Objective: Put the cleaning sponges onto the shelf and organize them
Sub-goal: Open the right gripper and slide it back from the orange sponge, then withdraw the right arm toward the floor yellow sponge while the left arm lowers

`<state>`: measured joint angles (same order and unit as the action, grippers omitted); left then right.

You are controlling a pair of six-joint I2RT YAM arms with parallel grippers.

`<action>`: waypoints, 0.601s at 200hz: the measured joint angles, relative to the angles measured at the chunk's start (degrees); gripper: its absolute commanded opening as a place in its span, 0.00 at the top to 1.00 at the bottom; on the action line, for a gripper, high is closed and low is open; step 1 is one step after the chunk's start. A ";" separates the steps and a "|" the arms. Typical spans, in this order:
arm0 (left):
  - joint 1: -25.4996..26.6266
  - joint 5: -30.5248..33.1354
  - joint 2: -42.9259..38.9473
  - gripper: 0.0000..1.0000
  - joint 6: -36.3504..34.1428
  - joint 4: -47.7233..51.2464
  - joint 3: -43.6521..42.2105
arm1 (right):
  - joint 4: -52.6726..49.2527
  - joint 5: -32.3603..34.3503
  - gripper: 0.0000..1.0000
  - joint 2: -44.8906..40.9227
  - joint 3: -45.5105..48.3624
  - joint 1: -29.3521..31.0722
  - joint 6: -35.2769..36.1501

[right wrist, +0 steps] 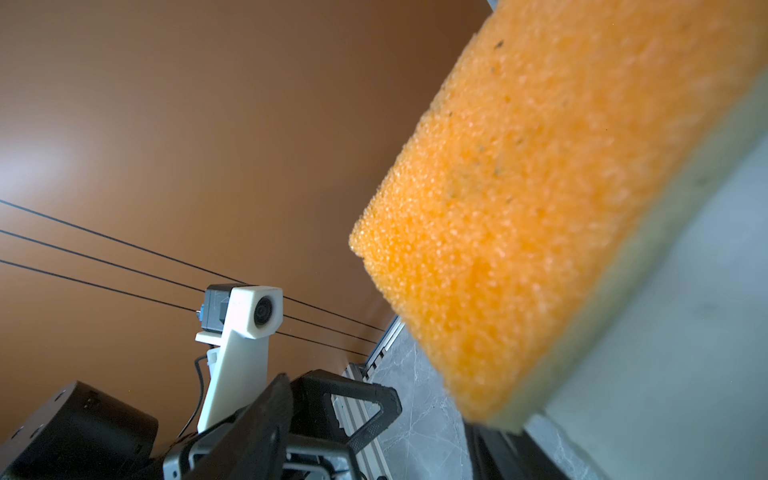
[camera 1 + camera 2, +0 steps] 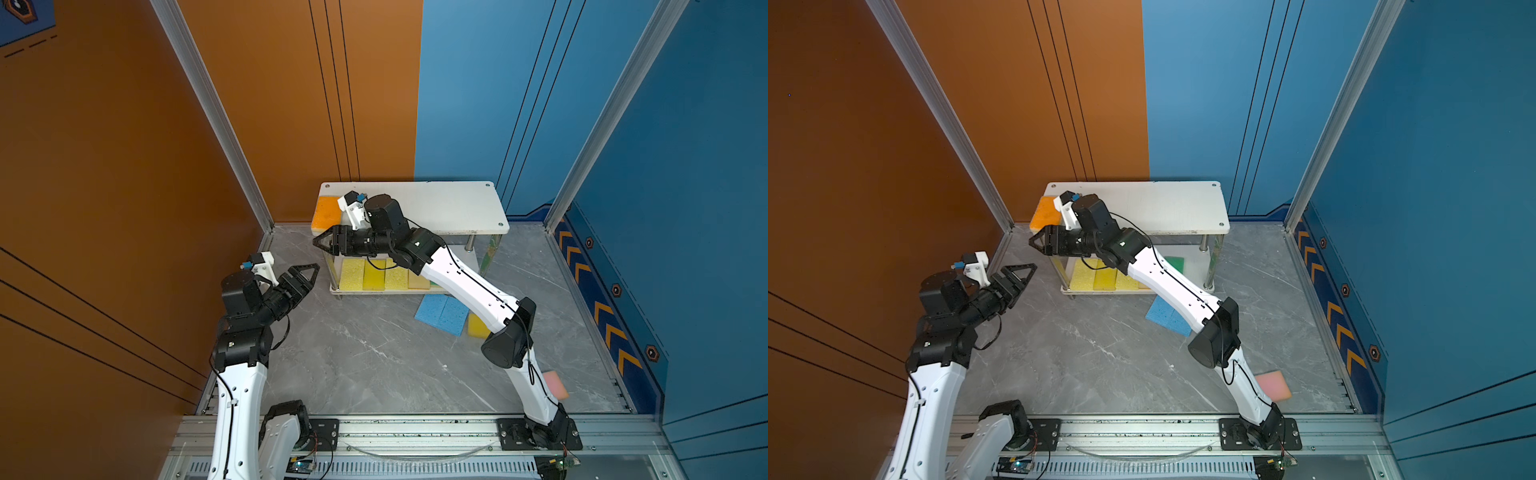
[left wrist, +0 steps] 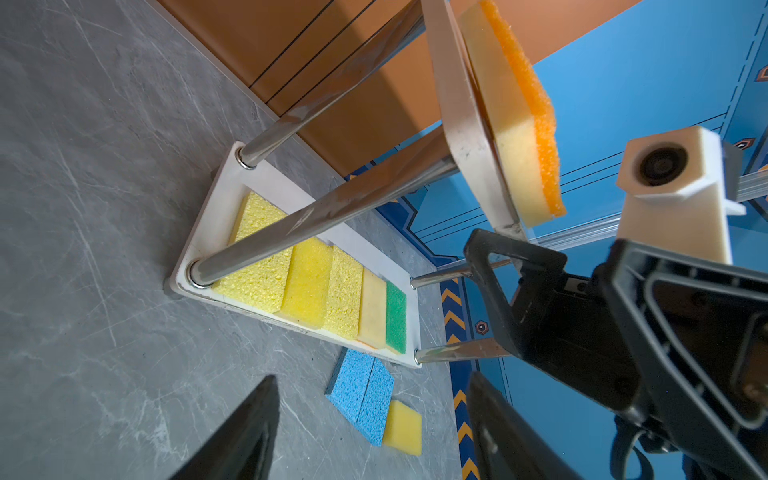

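Observation:
The white shelf stands at the back. An orange sponge lies flat on the left end of its top board. Three yellow sponges, a beige one and a green one fill the lower board. My right gripper is open and empty, just in front of and below the orange sponge. My left gripper is open and empty, left of the shelf.
On the floor in front of the shelf lie two light blue sponges side by side and a yellow sponge partly under the right arm. A pink sponge lies by the right arm's base.

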<state>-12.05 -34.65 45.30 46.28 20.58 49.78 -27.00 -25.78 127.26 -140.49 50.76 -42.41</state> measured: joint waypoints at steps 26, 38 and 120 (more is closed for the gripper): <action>0.00 -0.35 -0.09 0.28 0.00 0.33 -0.17 | -0.04 0.02 0.34 -0.11 1.11 0.76 0.00; 0.00 -0.44 -0.09 0.28 0.00 0.33 -0.17 | -0.04 0.02 0.34 -0.15 1.16 0.98 0.00; 0.00 -0.81 -0.24 0.28 -0.02 0.33 -0.20 | -0.02 0.04 0.34 -0.33 -2.34 -0.55 -0.96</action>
<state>-12.05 -35.46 45.06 46.26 20.91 49.58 -27.03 -25.74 126.93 -142.82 50.22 -43.38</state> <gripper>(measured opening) 0.720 0.661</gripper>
